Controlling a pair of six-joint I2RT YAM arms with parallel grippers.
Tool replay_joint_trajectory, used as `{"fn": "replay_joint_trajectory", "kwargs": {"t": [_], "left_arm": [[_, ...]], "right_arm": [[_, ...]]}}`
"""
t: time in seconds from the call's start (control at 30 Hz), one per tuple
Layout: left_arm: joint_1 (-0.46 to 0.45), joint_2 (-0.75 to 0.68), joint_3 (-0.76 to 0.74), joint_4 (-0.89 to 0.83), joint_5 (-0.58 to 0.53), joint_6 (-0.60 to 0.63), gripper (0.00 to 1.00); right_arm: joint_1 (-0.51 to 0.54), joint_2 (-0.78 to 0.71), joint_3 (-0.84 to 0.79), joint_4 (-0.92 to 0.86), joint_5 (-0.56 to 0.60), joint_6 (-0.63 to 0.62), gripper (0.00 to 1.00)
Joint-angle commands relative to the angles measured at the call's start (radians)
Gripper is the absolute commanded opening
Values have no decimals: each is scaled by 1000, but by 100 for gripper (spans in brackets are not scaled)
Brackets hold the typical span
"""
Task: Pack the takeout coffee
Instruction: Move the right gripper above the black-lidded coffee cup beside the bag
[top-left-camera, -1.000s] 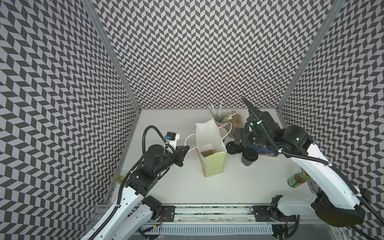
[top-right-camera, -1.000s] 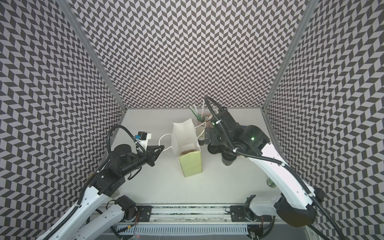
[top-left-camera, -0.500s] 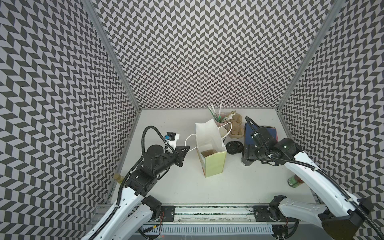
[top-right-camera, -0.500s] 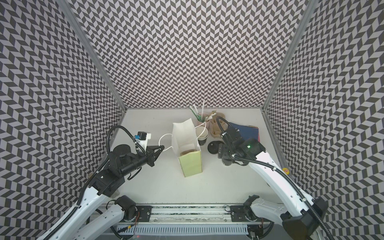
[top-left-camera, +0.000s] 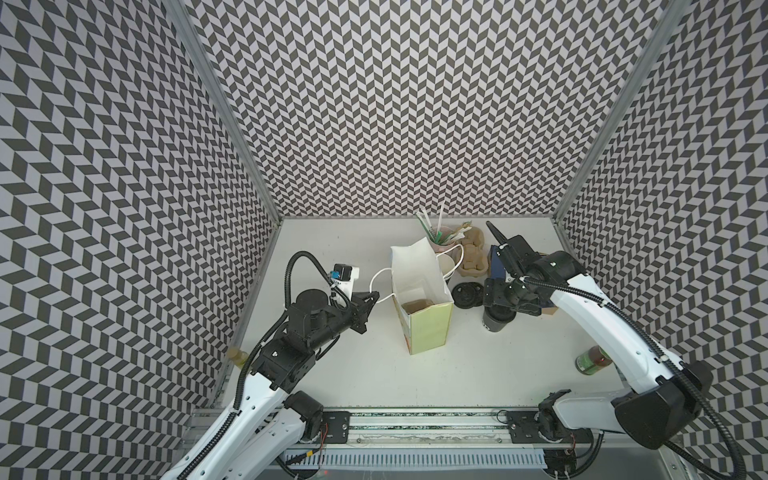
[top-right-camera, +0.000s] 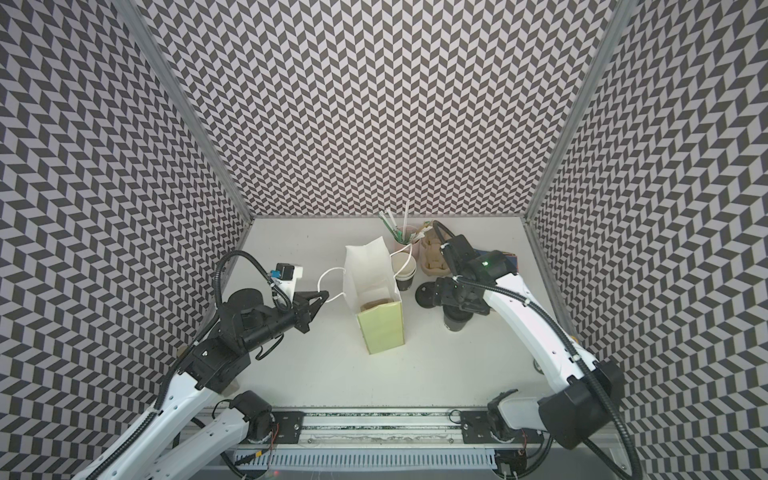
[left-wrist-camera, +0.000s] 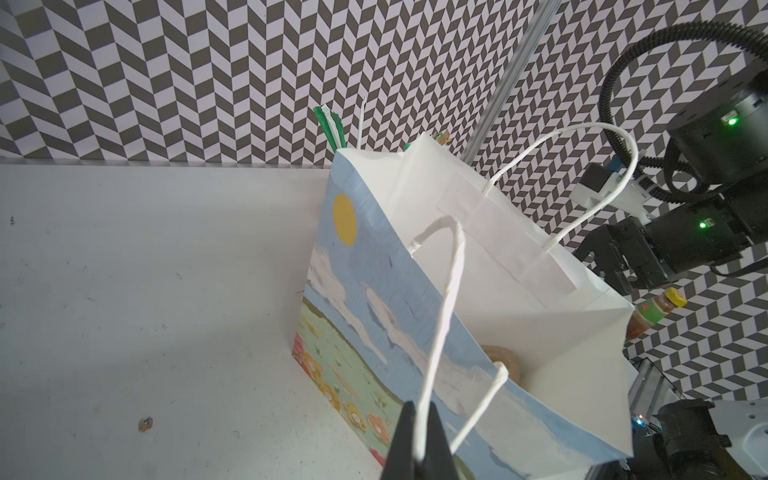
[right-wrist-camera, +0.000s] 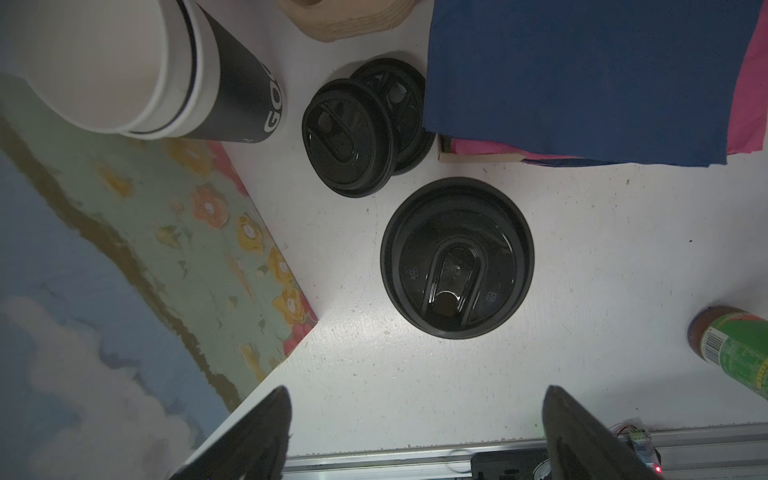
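The left claw is pinched shut on the white handle of the gift bag. The bag stands near the middle of the bench. If this claw tugs too hard, I think the light bag may tip or slide.

The bag's mouth is open. At the bottom lies one tan round thing; I cannot tell what it is. Just behind the bag, toward the back edge, stands a stack of cups. The top cup is empty and cream inside. Right of them lie two spare lids, one partly on the other.

The takeout coffee stands upright just beside those lids, between the bag and the right edge of the bench. Its black lid is on. The right claw hangs over it, wide open, holding nothing.

If the claw comes down off-centre, a finger may hit the lid and knock the cup over. If it squeezes too hard, the paper cup may crush and the lid may pop off. The cup could also bump the tall bag rim on the way in.

A bottle is near the right edge.
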Motion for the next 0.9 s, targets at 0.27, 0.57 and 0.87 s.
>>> {"fn": "replay_joint_trajectory", "kwargs": {"t": [0.27,0.57,0.87], "left_arm": [[-6,3,3,-17,-21,9,0],[-6,3,3,-17,-24,8,0],[-6,3,4,-19,-31,10,0]], "right_arm": [[-80,79,20,-21,-90,-50,94],[-124,145,17,-24,-83,-69,92],[-140,209,26,-26,-117,-86,90]]}}
